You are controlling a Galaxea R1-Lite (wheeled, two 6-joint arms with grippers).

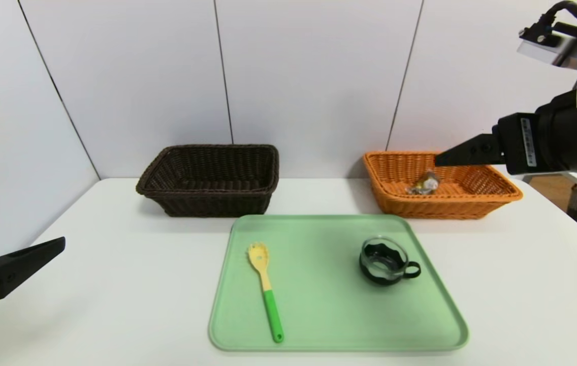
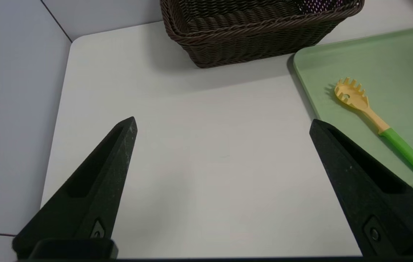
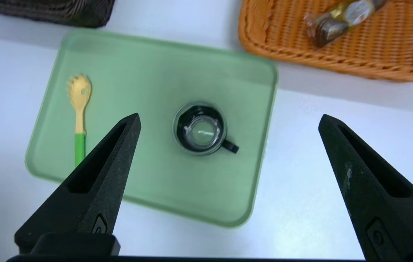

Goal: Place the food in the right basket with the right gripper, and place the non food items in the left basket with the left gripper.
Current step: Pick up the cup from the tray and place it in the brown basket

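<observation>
"In the orange-tan wicker basket (image 1: 441, 206), what do you see?"

"I see the clear-wrapped roll of cookies (image 1: 424, 183), its gold band showing, lying slantwise on the woven floor toward the basket's left side. My right gripper (image 3: 229, 115) is up in the air near that basket, its jaws wide apart with nothing between them."

"And my other hand, so to speak?"

"The left gripper (image 2: 223, 118) hangs over the white table (image 1: 141, 284), left of the green tray (image 1: 329, 315). Its jaws are spread wide too, and they hold nothing."

"What is on the tray?"

"Two things, well apart. The fork-like spoon (image 1: 266, 292) lies on the left part, yellow pronged head toward the baskets and green handle toward me. The small clear glass cup (image 1: 384, 260) stands upright on the right part in its black holder, the handle pointing right."

"Where is the dark brown wicker basket (image 1: 212, 203)?"

"Beyond the tray, over to the left, in front of the white wall panels (image 1: 298, 76). From my wrist camera on the left I catch a purple dotted patch (image 2: 319, 5) at its inside; I can't tell what that is."
</observation>
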